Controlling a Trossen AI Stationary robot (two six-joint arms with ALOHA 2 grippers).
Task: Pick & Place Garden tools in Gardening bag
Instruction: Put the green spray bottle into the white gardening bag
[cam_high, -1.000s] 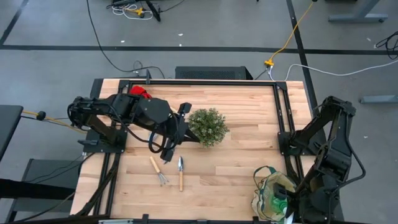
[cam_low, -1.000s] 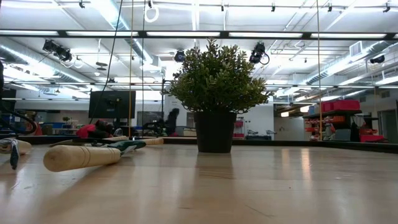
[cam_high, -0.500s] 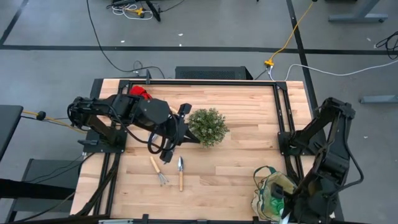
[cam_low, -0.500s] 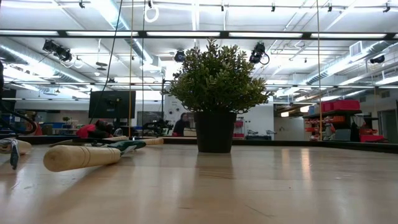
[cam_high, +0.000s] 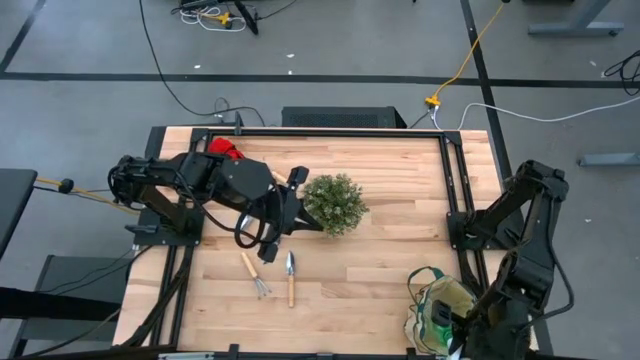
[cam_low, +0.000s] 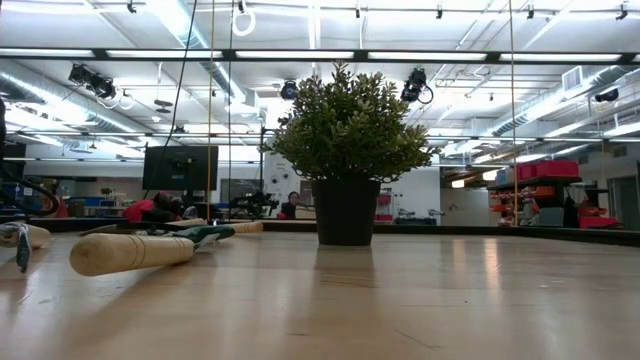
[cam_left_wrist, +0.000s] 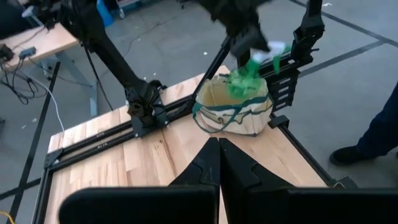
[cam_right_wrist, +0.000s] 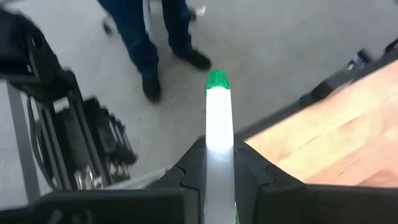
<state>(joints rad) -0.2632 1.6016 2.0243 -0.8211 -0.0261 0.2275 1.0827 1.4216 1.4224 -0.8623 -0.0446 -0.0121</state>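
My right gripper (cam_high: 452, 336) is at the table's near right corner, over the beige gardening bag (cam_high: 438, 312), and is shut on a green-and-white item (cam_right_wrist: 217, 118). The left wrist view also shows the bag (cam_left_wrist: 233, 112) and the item (cam_left_wrist: 252, 65). My left gripper (cam_high: 290, 215) is shut and empty, just left of the potted plant (cam_high: 334, 204). A wooden-handled rake (cam_high: 255, 275) and trowel (cam_high: 291, 278) lie flat on the table nearer the front. Red gloves (cam_high: 225, 148) lie at the far left. My right gripper pinches the item's white part (cam_right_wrist: 218, 134) between its two fingers. The white part runs along the fingers, and its green tip (cam_right_wrist: 217, 79) sticks out past them. The item is over the bag's opening; whether it touches the bag I cannot tell.
The bushy plant in its dark pot (cam_low: 346, 210) stands mid-table. A wooden handle (cam_low: 130, 251) lies at the low view's left. A person's legs (cam_right_wrist: 155, 37) stand on the floor beyond the table's right corner. Black frame rails (cam_high: 455, 190) edge the table.
My right arm has shifted a little toward the table's left and near edge over the bag, still shut on the green-and-white item.
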